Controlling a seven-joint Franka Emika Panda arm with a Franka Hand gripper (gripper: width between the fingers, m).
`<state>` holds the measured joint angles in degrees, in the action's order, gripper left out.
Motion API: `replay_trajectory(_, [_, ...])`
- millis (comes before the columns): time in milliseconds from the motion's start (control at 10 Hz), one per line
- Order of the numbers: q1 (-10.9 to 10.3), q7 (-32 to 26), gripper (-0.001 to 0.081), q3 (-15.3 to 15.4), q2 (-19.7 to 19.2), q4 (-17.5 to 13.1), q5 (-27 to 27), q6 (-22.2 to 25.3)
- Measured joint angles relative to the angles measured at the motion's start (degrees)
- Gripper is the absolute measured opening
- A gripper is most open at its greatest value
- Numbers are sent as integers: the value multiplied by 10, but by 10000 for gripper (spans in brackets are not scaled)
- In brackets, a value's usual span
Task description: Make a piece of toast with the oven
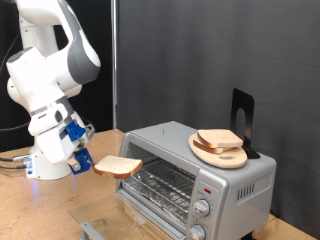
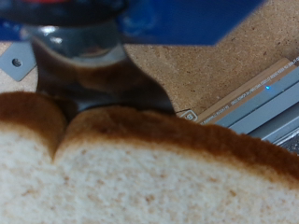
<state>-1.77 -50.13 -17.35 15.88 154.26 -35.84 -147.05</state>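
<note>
My gripper is shut on a metal spatula that carries the piece of toast, a pale slice with a light-brown crust, and holds it level in the air just to the exterior view's left of the oven's open front. The slice fills the wrist view, with the gripper body behind it. The oven is a silver-grey box with its glass door folded down, a wire rack showing inside, and two round knobs beside a red mark.
A round wooden plate with two more bread slices rests on the oven's top, in front of a black stand. The oven sits on a brown wooden table. A dark curtain hangs behind.
</note>
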Motion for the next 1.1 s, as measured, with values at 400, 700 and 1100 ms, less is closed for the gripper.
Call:
replay_trajectory(400, [0,-76,425,-2,-12,-7,1,20])
replay_trajectory(700, [-7,-101,425,1,-57,-37,1,20])
replay_trajectory(1100, [-24,-126,425,10,-117,-72,-21,12])
